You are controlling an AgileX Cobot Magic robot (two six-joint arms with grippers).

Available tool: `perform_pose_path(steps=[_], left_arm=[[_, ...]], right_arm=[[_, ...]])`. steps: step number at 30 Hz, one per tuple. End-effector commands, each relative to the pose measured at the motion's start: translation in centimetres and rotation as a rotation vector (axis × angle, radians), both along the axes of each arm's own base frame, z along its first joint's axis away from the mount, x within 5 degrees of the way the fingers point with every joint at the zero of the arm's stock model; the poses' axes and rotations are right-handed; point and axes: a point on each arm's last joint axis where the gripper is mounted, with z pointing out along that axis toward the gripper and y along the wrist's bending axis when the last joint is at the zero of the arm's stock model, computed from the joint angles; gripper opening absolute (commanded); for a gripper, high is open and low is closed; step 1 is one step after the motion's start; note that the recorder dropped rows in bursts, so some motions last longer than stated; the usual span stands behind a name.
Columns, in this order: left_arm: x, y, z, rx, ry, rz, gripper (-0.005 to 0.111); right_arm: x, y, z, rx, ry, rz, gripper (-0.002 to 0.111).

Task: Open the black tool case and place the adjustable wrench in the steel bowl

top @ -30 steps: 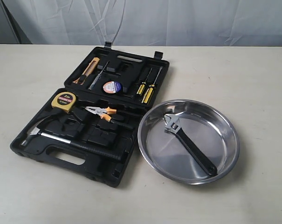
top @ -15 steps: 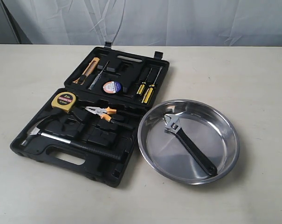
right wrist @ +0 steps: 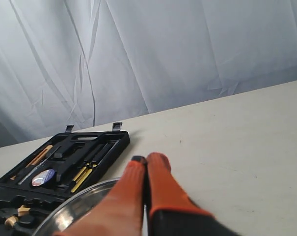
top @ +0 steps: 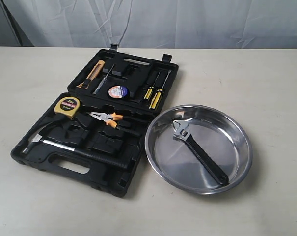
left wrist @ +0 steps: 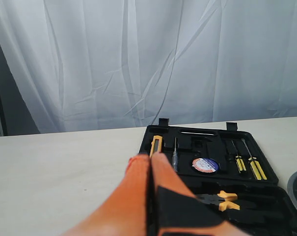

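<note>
Your left end effector (left wrist: 149, 164) and right end effector (right wrist: 146, 164) are sitting closed and empty, the adjustable wrench (top: 200, 152) lying in the steel bowl (top: 172, 168).

Left claw (left wrist: 149, 160) and right claw (right wrist: 145, 161): smooth, tapered orange fingers (left wrist: 133, 191) with black panels (left wrist: 180, 211).

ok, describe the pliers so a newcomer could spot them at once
Find the open black tool case left of the steel bowl. In its near half, the one with the carry handle, look just right of the yellow tape measure. The pliers are the only tool there with orange grips and a silver nose.
</note>
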Motion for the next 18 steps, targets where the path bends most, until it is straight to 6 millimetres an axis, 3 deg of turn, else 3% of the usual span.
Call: perform_pose_path(steps=[1, 8, 18], left_arm=[[0.0, 0.0, -0.1, 0.005, -0.001, -0.006, 0.000], [0.0, 0.0, -0.1, 0.005, -0.001, -0.006, 0.000], [0.0, 0.0, -0.1, 0.005, -0.001, -0.006, 0.000]], right_arm=[[0.0, -0.2, -0.5, -0.142, 0.017, -0.012, 0.000], [-0.3, -0.8, -2.0, -0.392, 0.167, -0.028, 0.000], [-0.3, -0.8, -2.0, -0.390, 0.169, -0.027, 0.000]])
